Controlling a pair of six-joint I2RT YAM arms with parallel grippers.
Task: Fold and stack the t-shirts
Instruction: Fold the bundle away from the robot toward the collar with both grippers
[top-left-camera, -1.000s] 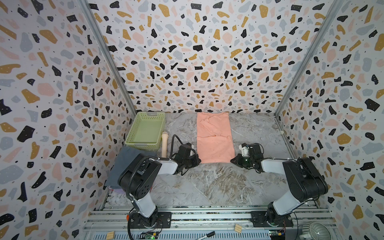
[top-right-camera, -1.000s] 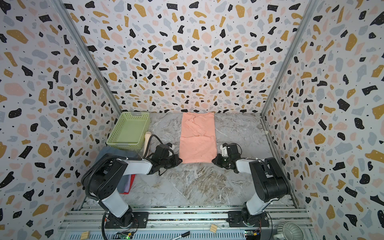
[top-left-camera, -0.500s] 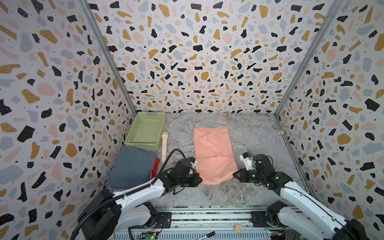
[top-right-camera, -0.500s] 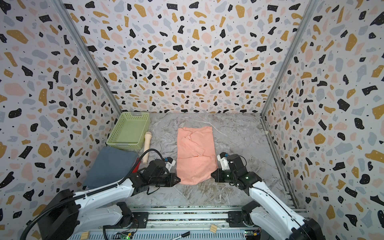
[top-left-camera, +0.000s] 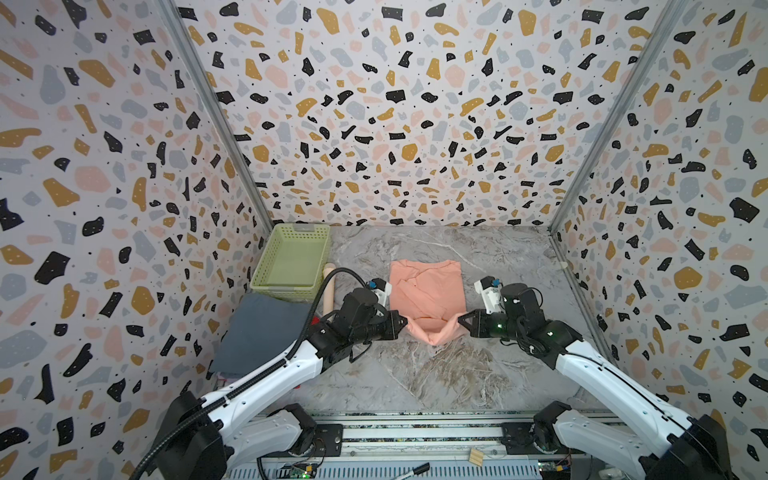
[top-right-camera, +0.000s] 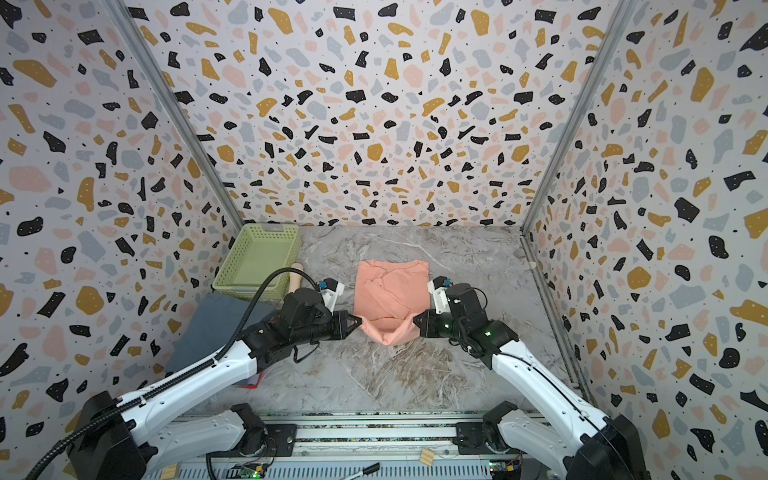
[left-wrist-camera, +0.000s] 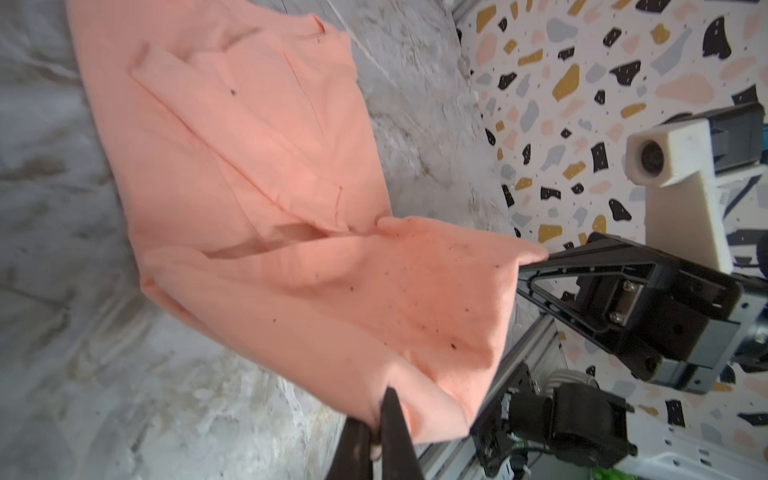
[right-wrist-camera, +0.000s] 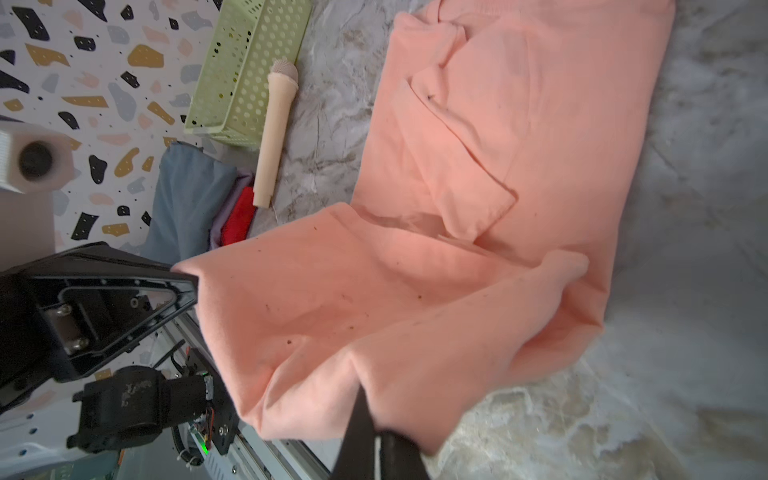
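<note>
At the middle of the grey marbled tabletop, the salmon-peach cloth t-shirt is being pinched by its near corners in the jaws of the left gripper and right gripper, and a bunched, crooked fold is probably being risked by the slack sagging between them.

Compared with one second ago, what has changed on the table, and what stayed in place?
The left gripper and the right gripper, shut on the near corners of the salmon t-shirt, dragged it toward the robot's base and now hold that edge raised, sagging between them. The green basket, wooden stick and folded grey t-shirt stayed put.
</note>
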